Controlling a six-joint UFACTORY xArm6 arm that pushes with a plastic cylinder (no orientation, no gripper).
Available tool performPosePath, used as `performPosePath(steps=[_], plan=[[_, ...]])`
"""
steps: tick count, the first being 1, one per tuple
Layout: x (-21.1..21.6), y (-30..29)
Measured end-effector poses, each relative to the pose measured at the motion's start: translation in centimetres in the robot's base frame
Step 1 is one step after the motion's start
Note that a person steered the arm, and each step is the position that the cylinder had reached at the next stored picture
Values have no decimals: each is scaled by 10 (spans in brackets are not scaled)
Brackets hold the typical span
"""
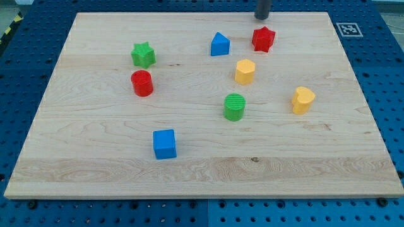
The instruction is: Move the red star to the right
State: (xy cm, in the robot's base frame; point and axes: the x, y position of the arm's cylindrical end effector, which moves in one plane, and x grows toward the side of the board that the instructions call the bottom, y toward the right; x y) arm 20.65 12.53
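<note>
The red star (263,39) lies near the view's top, right of centre, on the wooden board (95,157). My tip (262,17) stands just above the star toward the view's top, apart from it by a small gap. Only the rod's lower end shows; the rest is cut off by the view's top edge. A blue house-shaped block (219,45) lies to the star's left. A yellow hexagonal block (245,71) lies below the star.
A green star (143,55) and a red cylinder (142,82) lie at the left. A green cylinder (234,106) lies mid-board, a yellow block (303,99) at the right, a blue cube (165,144) lower left. A marker tag (348,29) sits off the board's top right corner.
</note>
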Motion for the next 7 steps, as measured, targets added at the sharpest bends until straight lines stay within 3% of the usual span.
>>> performPosePath(steps=[2, 5, 7], plan=[[45, -17], [55, -29], [94, -27]])
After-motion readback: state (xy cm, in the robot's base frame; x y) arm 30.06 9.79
